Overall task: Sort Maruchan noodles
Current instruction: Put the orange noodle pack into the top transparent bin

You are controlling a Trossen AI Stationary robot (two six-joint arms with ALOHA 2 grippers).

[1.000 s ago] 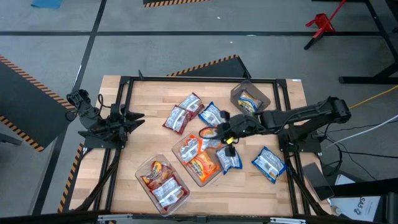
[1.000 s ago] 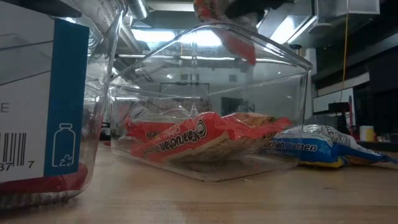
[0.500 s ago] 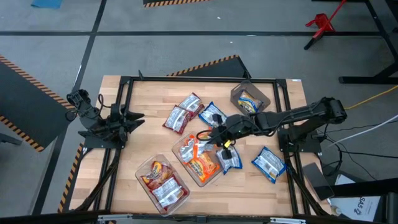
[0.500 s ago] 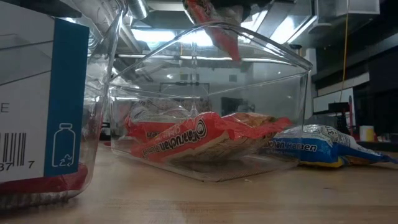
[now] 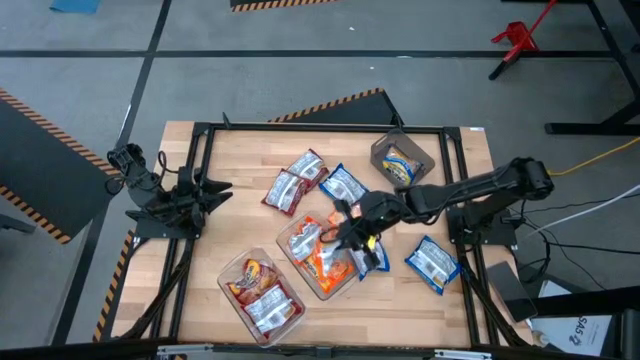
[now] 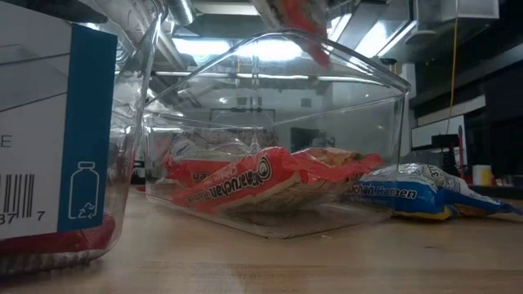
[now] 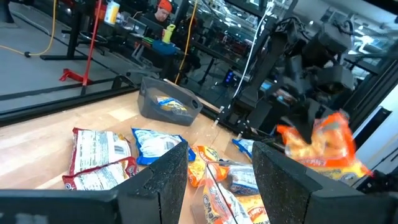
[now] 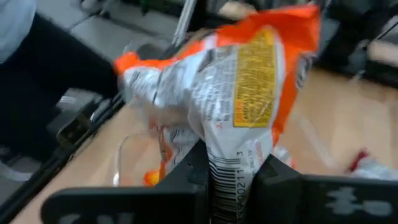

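Observation:
My right gripper [image 5: 352,226] reaches from the table's right to its middle, shut on an orange-and-silver Maruchan packet [image 8: 224,81]. That packet hangs above the middle clear tub [image 5: 300,262], which holds orange packets [image 6: 261,184]. In the low view the held packet [image 6: 298,18] shows above the tub's rim. Two red packets [image 5: 295,180] and several blue ones [image 5: 343,185] lie flat on the table. My left gripper [image 7: 221,177] is open and waits at the table's left edge. My right gripper pinches the orange packet between its two fingers by its barcode end [image 8: 225,180]. The fingers come slanting down from the table's right. The packet is lifted clear and sticks out beyond the fingertips over the clear tub, crumpled.
A second clear tub [image 5: 240,300] with red packets stands near the table's near edge. A dark grey tub [image 5: 385,150] at the far right holds a blue packet. Blue packets [image 5: 432,262] lie right of the middle tub. A black frame borders the table.
My right gripper has carried the orange packet toward the table's near edge, from beside the middle clear tub to above it. The packet stays lifted clear in the shut fingers.

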